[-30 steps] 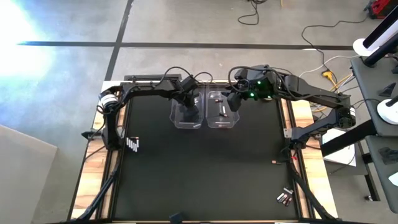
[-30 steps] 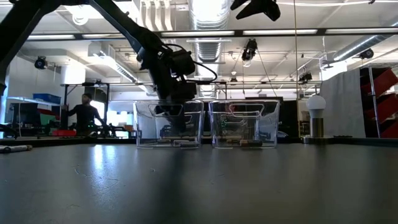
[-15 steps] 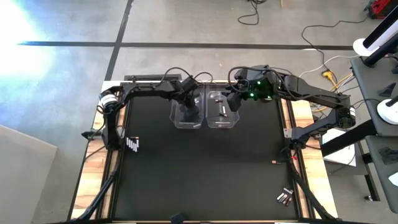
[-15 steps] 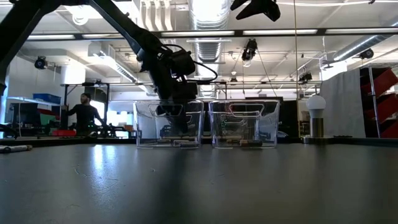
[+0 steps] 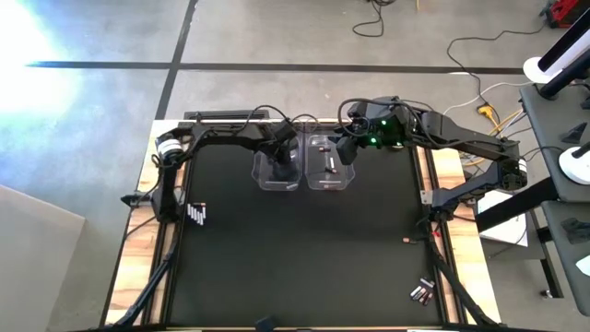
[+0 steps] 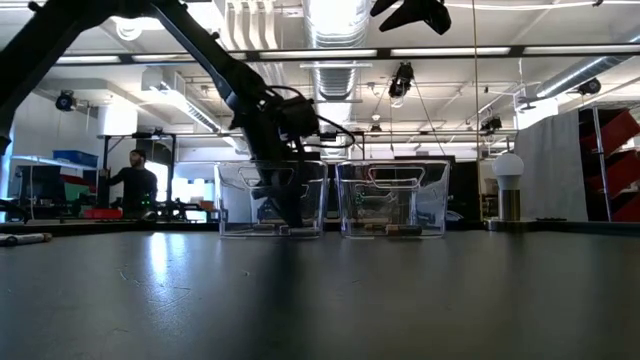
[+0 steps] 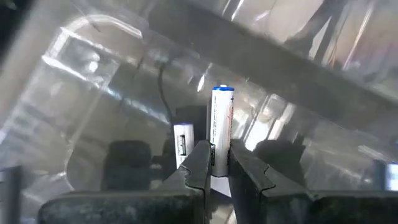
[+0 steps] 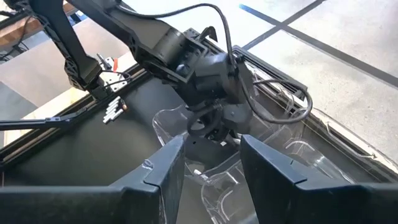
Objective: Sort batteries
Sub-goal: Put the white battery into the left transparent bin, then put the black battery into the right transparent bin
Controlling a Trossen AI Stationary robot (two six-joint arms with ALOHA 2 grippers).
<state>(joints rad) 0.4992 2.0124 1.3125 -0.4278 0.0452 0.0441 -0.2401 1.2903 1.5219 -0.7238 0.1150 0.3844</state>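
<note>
You are holding a slim white cylindrical battery (image 7: 221,127) lengthwise between the left end effector's (image 7: 216,163) nearly closed fingers, inside the left clear plastic bin (image 5: 277,169), while your right end effector (image 8: 211,163) is hovering half-open beside it.

Clear glossy plastic bins (image 5: 279,168)
</note>
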